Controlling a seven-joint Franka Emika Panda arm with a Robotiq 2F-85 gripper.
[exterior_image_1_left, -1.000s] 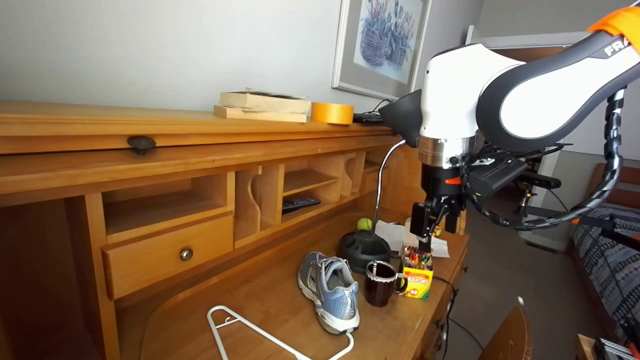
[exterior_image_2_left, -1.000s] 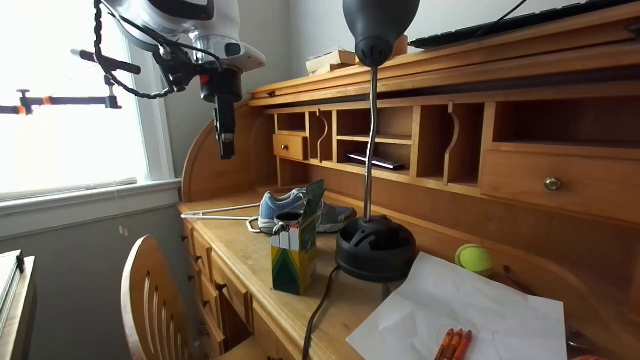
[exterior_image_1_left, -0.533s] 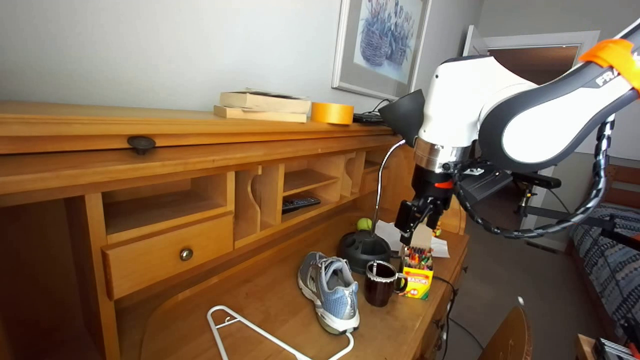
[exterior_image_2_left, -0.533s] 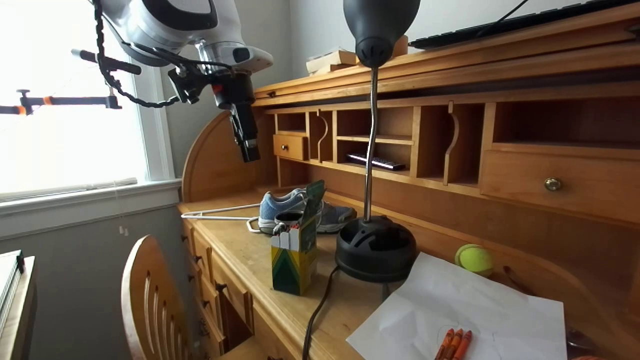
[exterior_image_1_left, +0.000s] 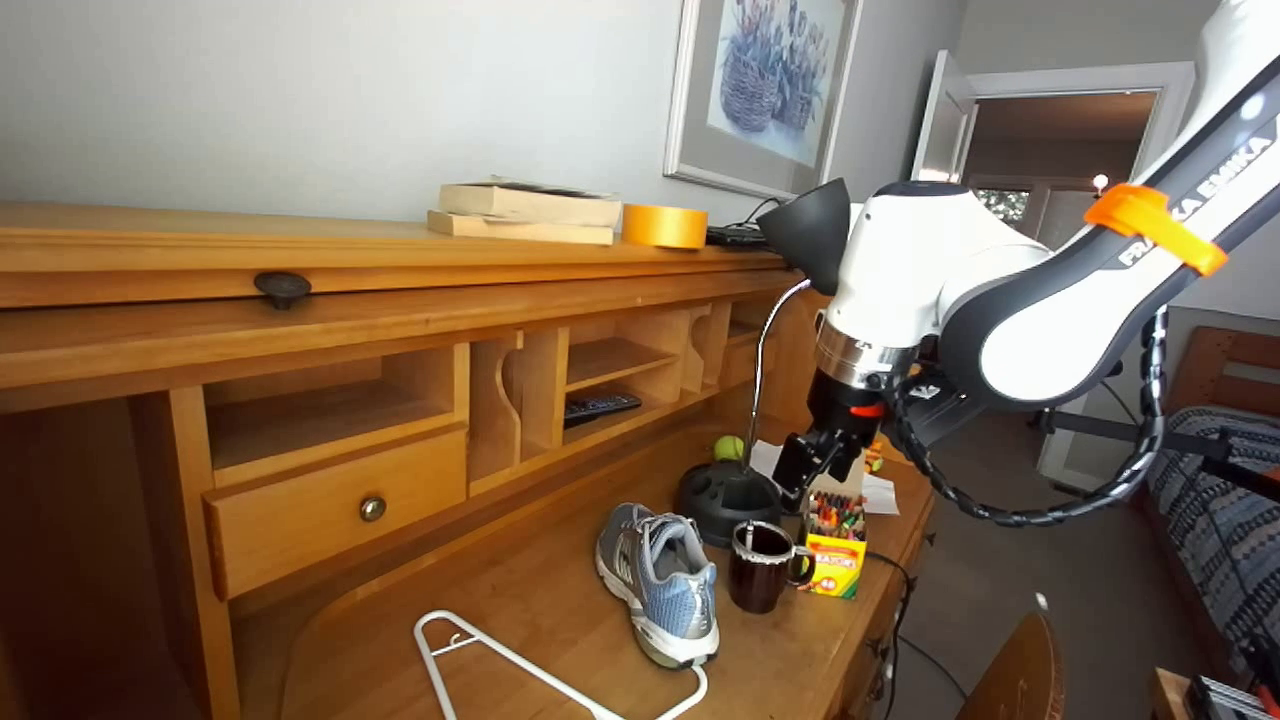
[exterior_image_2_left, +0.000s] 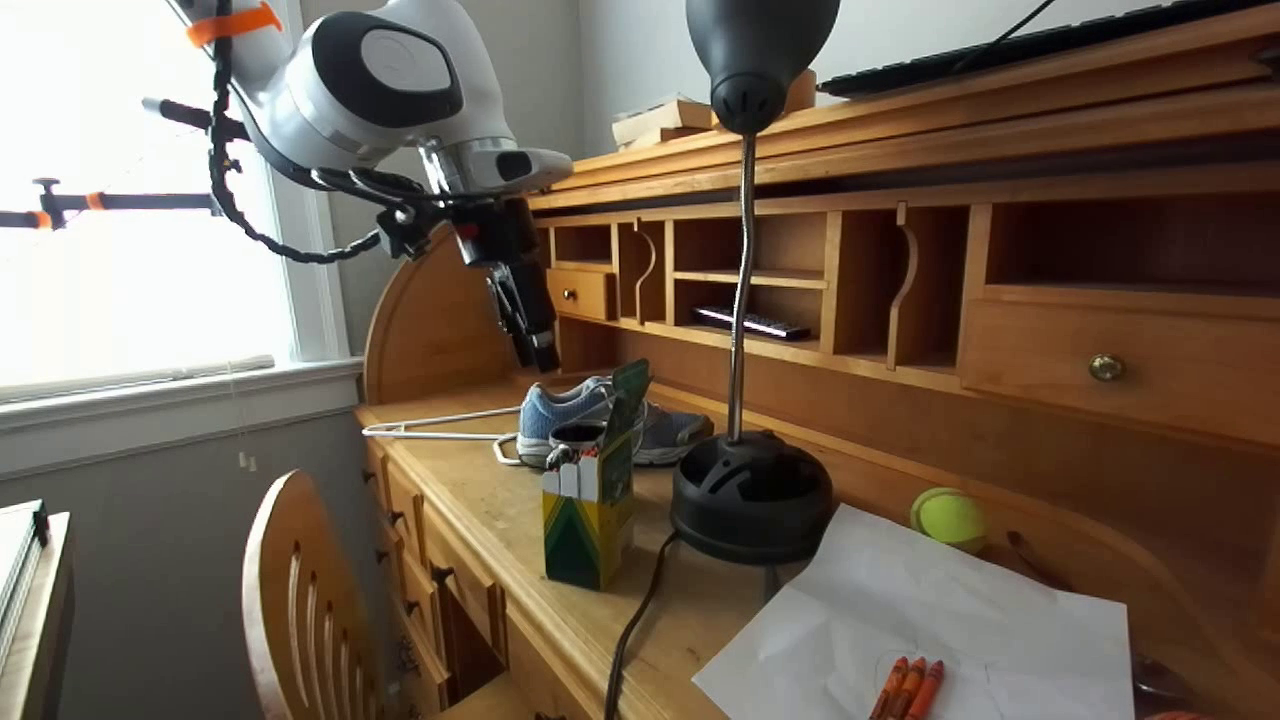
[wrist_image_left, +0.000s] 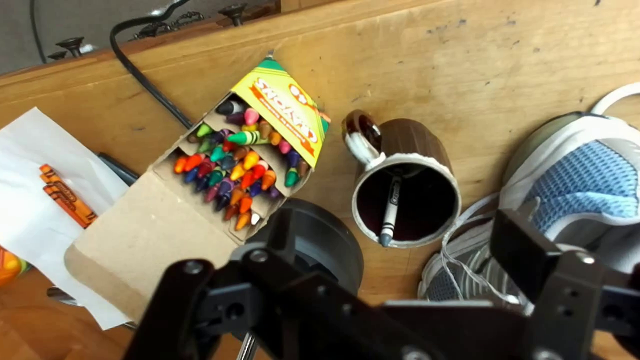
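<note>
My gripper (wrist_image_left: 403, 242) is open above the desk, fingers spread wide with nothing between them. In the wrist view a dark brown mug (wrist_image_left: 412, 137) stands under the gap, with a grey crayon (wrist_image_left: 391, 210) leaning inside and its tip at the rim. Left of the mug is an open yellow and green crayon box (wrist_image_left: 287, 107), packed with crayons. A blue-grey shoe (wrist_image_left: 590, 180) lies to the right, partly behind one finger. The black lamp base (wrist_image_left: 335, 240) shows below the other finger. In an exterior view the tilted gripper (exterior_image_2_left: 535, 365) hangs higher than the crayon box (exterior_image_2_left: 575, 530).
The lamp's thin metal neck (exterior_image_2_left: 742, 300) rises close to the arm. White paper (exterior_image_2_left: 830, 620) with three orange crayons (exterior_image_2_left: 908, 690) and a tennis ball (exterior_image_2_left: 948, 518) lie on the desk. A white hanger (exterior_image_1_left: 530, 660) lies near the shoe. A wooden chair (exterior_image_2_left: 300, 590) stands in front.
My gripper has come down and tilted while moving toward the lamp and mug. Its fingers have stayed open. The mug, crayon box, shoe and lamp have kept their places.
</note>
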